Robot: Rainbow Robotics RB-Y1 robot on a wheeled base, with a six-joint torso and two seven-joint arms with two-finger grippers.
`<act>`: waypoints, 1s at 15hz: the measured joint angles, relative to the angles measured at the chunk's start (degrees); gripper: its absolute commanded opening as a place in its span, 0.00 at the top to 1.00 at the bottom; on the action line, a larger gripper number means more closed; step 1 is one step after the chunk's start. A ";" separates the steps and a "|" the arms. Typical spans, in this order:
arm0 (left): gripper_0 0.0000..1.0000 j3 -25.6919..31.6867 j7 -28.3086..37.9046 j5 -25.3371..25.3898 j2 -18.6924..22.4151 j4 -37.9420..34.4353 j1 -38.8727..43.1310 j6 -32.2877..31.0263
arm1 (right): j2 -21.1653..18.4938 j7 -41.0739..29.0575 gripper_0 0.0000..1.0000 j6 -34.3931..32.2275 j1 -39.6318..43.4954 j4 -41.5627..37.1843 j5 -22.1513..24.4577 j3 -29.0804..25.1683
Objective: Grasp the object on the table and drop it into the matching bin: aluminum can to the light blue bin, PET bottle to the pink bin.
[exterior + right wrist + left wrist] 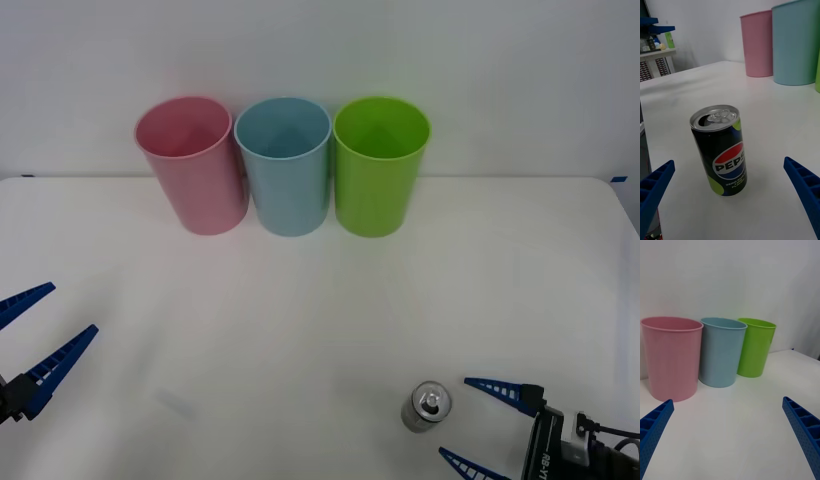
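Can: the aluminum can (427, 407) stands upright on the white counter (300, 320), near its front edge on my right side; black and lime label, shiny top with pull tab, seen close in my right wrist view (720, 150).
Right end effector: my right end effector (478, 425) sits low just beside the can, released, its blue fingers (805, 191) spread wide; the can stands ahead of the gap between them, touching neither.
Left end effector: my left end effector (40, 330) hangs at the counter's left edge, released, fingers apart, well apart from the can.
Bins: the pink bin (192, 165), the light blue bin (285, 165) and a lime green bin (378, 165) stand in a row at the far side of the counter, against the wall, rims nearly touching; the light blue one is in the middle.
Left wrist view: faces the three bins from across the counter.
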 measured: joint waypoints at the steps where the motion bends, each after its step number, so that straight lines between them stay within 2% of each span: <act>1: 0.00 0.00 0.00 0.00 0.00 0.00 0.00 0.00 | 0.17 0.33 0.00 0.87 -0.12 0.00 0.02 1.05; 6: 0.00 0.00 0.00 0.00 0.00 0.00 0.00 0.00 | 0.93 1.72 0.00 4.84 -0.94 0.00 -0.08 5.32; 15: 0.00 0.00 0.00 0.00 0.00 0.00 0.00 0.00 | 3.04 2.88 0.00 11.58 -3.42 0.00 -0.04 9.68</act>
